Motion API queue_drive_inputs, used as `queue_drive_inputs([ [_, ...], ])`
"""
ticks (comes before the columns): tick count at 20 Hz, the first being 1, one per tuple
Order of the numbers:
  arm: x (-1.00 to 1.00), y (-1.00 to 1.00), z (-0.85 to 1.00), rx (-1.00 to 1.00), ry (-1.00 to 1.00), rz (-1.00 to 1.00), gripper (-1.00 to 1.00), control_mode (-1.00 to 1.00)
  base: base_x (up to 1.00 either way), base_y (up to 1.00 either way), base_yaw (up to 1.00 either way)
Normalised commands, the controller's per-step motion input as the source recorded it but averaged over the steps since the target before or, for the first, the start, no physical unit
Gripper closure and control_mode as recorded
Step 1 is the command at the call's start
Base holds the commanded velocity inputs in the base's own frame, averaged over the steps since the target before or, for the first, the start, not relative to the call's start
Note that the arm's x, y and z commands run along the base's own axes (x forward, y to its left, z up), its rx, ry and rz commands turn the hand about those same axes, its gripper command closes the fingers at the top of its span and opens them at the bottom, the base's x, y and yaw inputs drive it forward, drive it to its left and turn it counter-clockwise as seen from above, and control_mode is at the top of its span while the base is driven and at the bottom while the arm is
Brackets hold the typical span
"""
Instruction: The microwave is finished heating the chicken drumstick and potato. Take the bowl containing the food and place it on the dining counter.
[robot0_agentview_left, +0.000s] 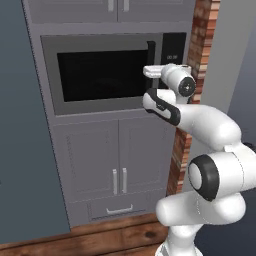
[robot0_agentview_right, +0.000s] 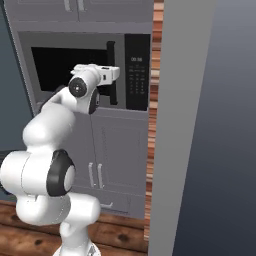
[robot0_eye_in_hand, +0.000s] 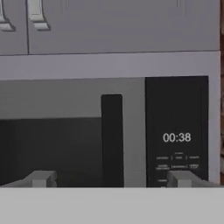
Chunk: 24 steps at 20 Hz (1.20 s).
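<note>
Arm: white, dark joints, rises from the near floor and reaches toward the far wall unit.

End effector (robot0_eye_in_hand: 111, 179): raised level with the microwave's right half, close in front of it, not touching; fingers (robot0_eye_in_hand: 41, 178) spread wide with nothing between them. In the hand view the handle sits between the two tips, the keypad panel above the right one.

Floor: brown wood planks, near.

Lower cabinet doors (robot0_agentview_left: 112, 160): grey pair with pale vertical pulls, below the microwave; a drawer with a horizontal pull under them.

Microwave (robot0_agentview_left: 100, 75): built into the grey unit, door shut, black glass; contents cannot be made out through it.

Handle (robot0_eye_in_hand: 112, 140): dark, vertical, at the door's right edge.

Keypad panel (robot0_eye_in_hand: 177, 131): black, right of the handle; display reads 00:38.

Upper cabinet doors (robot0_eye_in_hand: 109, 24): grey, above the microwave.

Brick column (robot0_agentview_left: 192, 90): red-brown, just right of the unit.
</note>
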Motion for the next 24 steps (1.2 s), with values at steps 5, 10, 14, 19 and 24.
queue_drive_inputs([
  [5, 0.62, 0.00, 0.00, 0.00, 0.04, 0.00, -1.00, -1.00, 0.00, 0.00, 0.00],
  [10, 0.59, 0.00, 0.00, 0.00, 0.03, 0.00, -1.00, -1.00, 0.00, 0.00, 0.00],
  [14, 0.58, 0.00, 0.00, 0.00, 0.03, 0.00, -1.00, -1.00, 0.00, 0.00, 0.00],
  [19, 0.54, 0.00, 0.00, 0.00, 0.01, 0.00, -1.00, -1.00, 0.00, 0.00, 0.00],
  [24, 0.56, 0.00, 0.00, 0.00, 0.01, 0.00, -1.00, -1.00, 0.00, 0.00, 0.00],
])
